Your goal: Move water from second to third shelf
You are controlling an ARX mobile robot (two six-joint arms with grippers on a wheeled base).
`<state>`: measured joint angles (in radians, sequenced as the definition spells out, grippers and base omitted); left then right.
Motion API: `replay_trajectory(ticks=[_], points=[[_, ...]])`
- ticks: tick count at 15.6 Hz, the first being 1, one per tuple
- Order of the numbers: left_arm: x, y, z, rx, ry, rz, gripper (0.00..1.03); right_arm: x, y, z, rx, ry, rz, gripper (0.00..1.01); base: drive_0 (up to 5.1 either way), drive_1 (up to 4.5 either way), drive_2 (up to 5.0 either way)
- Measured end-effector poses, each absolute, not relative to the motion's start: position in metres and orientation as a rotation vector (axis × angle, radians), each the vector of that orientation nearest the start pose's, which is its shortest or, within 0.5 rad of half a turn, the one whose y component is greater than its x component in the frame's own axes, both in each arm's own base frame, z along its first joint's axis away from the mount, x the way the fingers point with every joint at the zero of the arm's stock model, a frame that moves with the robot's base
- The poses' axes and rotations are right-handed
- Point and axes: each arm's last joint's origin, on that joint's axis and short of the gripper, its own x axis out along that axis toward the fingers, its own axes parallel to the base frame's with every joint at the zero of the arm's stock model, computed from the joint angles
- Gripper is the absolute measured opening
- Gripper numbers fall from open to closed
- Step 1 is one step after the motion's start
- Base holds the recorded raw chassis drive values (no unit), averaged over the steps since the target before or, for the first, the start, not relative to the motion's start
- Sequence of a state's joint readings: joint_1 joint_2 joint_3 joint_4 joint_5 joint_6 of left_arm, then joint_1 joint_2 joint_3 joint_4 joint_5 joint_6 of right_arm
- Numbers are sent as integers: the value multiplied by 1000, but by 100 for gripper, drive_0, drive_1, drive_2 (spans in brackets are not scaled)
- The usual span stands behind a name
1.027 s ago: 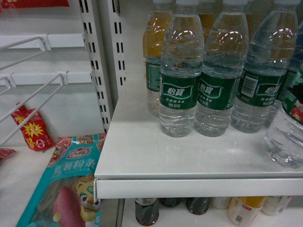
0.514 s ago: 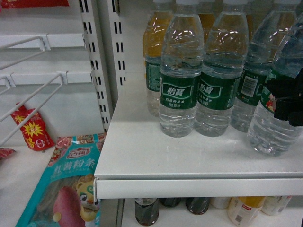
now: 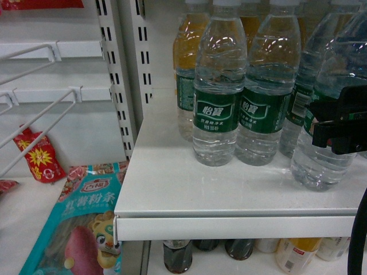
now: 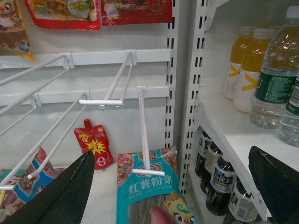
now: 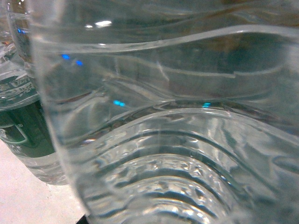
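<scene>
The water bottle [image 3: 324, 137] was held clamped at its label by the right gripper [image 3: 338, 123], long axis near upright, at the shelf's [image 3: 229, 195] right near edge, beside the standing row.

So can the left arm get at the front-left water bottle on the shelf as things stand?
Probably yes. The left gripper hangs open in front of the shelf's left end, and the space in front of that water bottle looks free; the right gripper is further right.
</scene>
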<state>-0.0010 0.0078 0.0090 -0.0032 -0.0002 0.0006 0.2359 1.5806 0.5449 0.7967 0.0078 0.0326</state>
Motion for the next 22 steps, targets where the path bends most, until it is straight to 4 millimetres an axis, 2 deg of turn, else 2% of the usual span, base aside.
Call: replay_trajectory(ticks=[7, 8, 10, 12, 13, 18, 22], points=[[98, 0, 166, 1, 2, -1, 98, 286, 68, 165, 4, 242, 218, 40, 0, 0, 0], [98, 0, 166, 1, 2, -1, 98, 286, 68, 164, 4, 244, 218, 47, 0, 0, 0], [98, 0, 166, 1, 2, -1, 98, 290, 67, 170, 12, 210, 211, 76, 0, 0, 0], [98, 0, 166, 1, 2, -1, 98, 291, 67, 174, 15, 195, 210, 100, 0, 0, 0], [98, 0, 166, 1, 2, -1, 98, 291, 67, 174, 18, 195, 210, 97, 0, 0, 0], [98, 0, 166, 1, 2, -1, 98, 290, 65, 176, 31, 202, 204, 98, 0, 0, 0], [98, 0, 166, 1, 2, -1, 98, 278, 63, 187, 37, 176, 218, 98, 0, 0, 0]])
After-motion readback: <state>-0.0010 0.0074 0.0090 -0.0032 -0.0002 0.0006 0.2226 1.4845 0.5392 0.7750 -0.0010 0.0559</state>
